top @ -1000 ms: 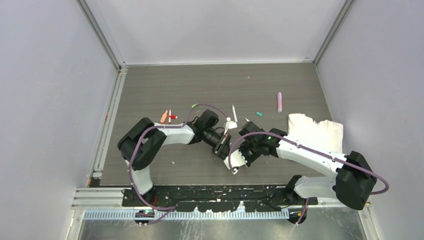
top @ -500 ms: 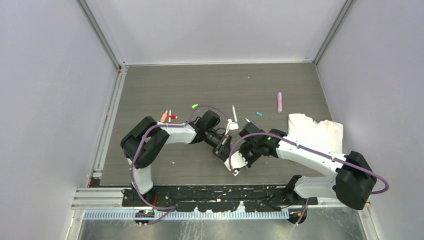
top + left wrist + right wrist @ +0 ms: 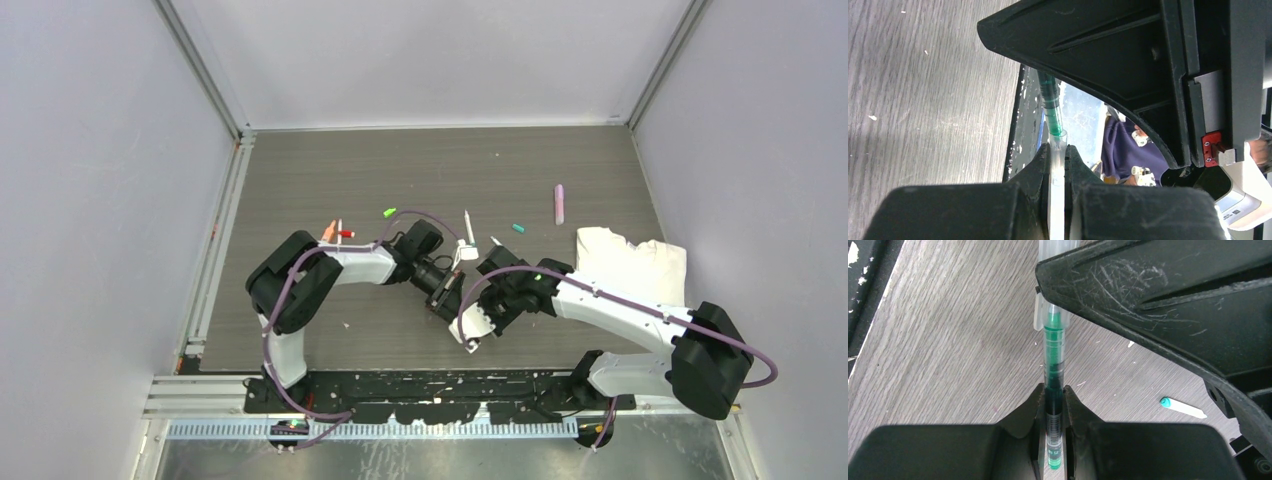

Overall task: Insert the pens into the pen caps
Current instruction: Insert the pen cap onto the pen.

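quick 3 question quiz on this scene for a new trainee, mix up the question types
1. True or false: the right hand is shut on the green pen.
2. What does the left hand hold? A) clear cap B) red cap C) nothing
3. Fill in: the white cloth lies on the robot's ____ side.

Key: 1 true; 2 A; 3 right

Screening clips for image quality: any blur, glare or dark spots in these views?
Top external: even, soft light, no glare. Left wrist: green pen and clear cap sharp, left tool dark and slightly soft up close. Right wrist: table grain crisp, no glare.
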Action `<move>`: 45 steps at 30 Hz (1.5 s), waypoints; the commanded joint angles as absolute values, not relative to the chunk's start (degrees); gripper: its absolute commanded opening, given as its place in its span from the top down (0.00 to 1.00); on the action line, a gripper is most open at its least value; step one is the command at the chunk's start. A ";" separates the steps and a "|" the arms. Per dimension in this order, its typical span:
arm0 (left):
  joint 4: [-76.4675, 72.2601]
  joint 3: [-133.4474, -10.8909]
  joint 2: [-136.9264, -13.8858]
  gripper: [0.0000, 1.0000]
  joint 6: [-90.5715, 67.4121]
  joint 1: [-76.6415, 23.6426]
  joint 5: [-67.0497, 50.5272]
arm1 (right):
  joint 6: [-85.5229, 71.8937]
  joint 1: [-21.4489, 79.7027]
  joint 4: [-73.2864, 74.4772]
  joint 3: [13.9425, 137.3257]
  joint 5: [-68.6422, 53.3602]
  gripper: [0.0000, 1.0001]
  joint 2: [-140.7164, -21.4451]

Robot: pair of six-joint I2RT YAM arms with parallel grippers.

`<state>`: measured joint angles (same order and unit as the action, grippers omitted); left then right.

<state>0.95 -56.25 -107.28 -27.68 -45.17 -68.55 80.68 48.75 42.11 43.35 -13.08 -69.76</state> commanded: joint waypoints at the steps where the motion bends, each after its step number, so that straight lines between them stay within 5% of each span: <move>1: 3.56 -59.69 -107.31 0.99 -24.64 -45.18 -70.87 | 81.56 49.45 42.37 43.07 -14.71 0.99 -69.05; 45: 13.15 -64.06 -111.21 0.99 -18.65 -46.05 -71.77 | 81.54 50.13 42.08 42.93 -14.40 0.99 -69.37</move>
